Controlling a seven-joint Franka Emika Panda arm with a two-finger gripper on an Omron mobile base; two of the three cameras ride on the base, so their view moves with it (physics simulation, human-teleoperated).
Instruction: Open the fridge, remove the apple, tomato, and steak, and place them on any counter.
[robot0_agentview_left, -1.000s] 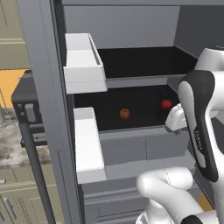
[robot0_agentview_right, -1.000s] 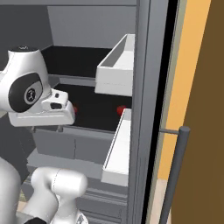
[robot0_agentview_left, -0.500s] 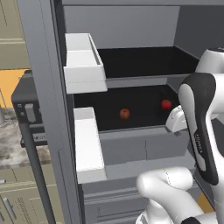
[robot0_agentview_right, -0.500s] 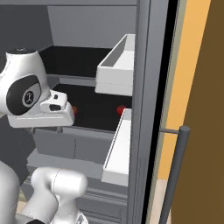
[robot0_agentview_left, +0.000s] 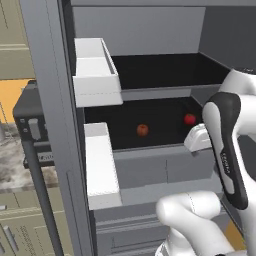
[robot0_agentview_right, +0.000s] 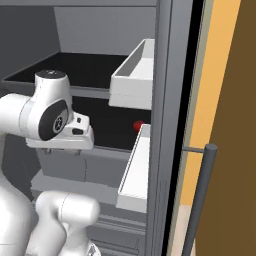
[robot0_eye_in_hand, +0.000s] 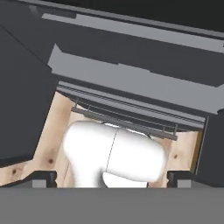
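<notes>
Fridge (robot0_agentview_left: 55, 100) found open; gripper (robot0_eye_in_hand: 112, 177) spread wide, empty (pointing downward). Reach toward red fruit (robot0_agentview_left: 189, 119) judged next.

Fridge open, two small round red things on its dark middle shelf

The fridge (robot0_agentview_left: 150, 65) is tall and dark grey, its doors swung wide — pale door bins stand out at the left of the left base view and at the centre of the right base view. On the black shelf in the middle of the left base view the tomato (robot0_agentview_left: 142, 130) lies left of centre, orange-red; the apple (robot0_agentview_left: 190, 119) lies well apart to its right, deeper red, further back. In the right base view one red ball (robot0_agentview_right: 138, 125) peeps from behind a door bin — which of the two, I cannot tell. A strip of speckled worktop (robot0_agentview_left: 12, 160) shows at the left edge.
</notes>
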